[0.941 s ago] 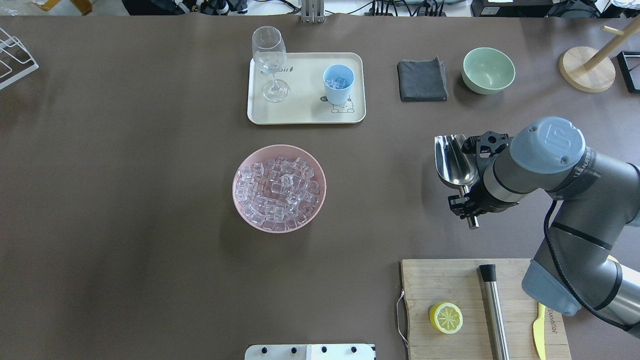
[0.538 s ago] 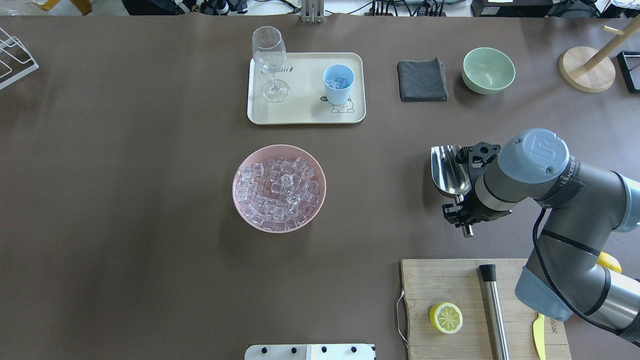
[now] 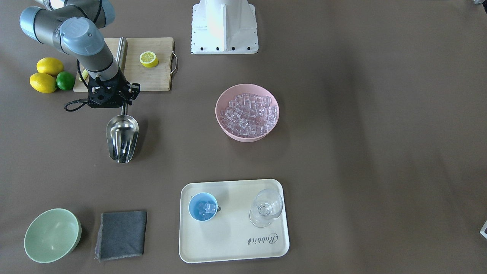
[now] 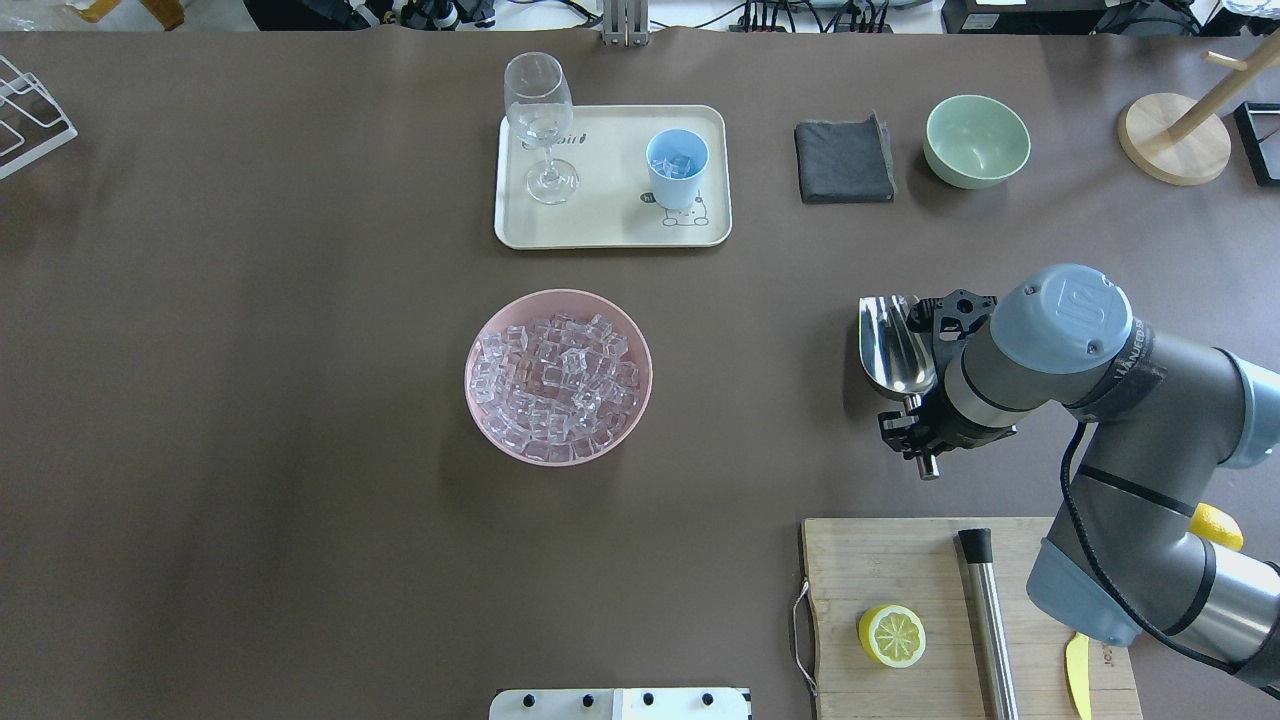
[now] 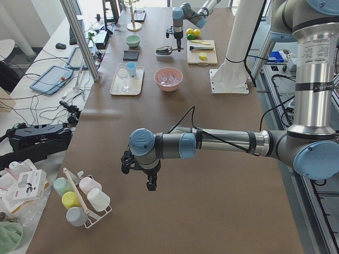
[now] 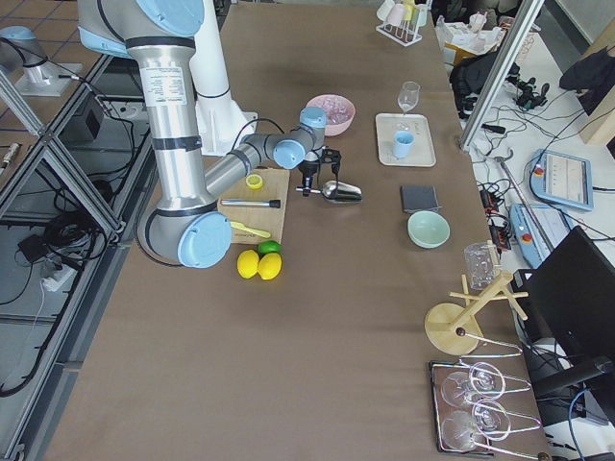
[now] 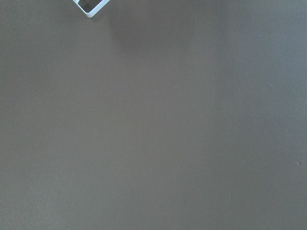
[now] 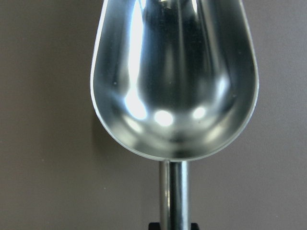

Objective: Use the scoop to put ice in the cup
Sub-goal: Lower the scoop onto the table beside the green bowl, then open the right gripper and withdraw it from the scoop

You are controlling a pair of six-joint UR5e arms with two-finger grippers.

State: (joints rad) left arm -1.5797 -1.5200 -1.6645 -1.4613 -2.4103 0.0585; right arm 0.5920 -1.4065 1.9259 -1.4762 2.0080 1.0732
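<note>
My right gripper (image 4: 917, 435) is shut on the thin handle of the steel scoop (image 4: 895, 345), right of the pink bowl. The scoop's trough (image 8: 175, 76) is empty and faces up, close over the table (image 3: 121, 139). The ice (image 4: 557, 380) fills the pink bowl (image 3: 228, 131). The light-blue cup (image 4: 676, 168) stands on the cream tray (image 4: 600, 225) with a few ice cubes in it (image 3: 202, 206). My left gripper (image 5: 151, 182) hangs over bare table far to the left; I cannot tell whether it is open or shut.
A wine glass (image 4: 540, 120) stands on the tray beside the cup. A grey cloth (image 4: 845, 160) and a green bowl (image 4: 976, 140) lie on the far side of the table, to the right. A cutting board (image 4: 880, 560) with a half lemon (image 4: 891, 635) and a steel rod (image 4: 985, 610) is on the robot's side of the right gripper.
My right arm has drawn the scoop a little towards the robot's side and slightly left. My left gripper has also moved and turned a little. Nothing else has moved.
</note>
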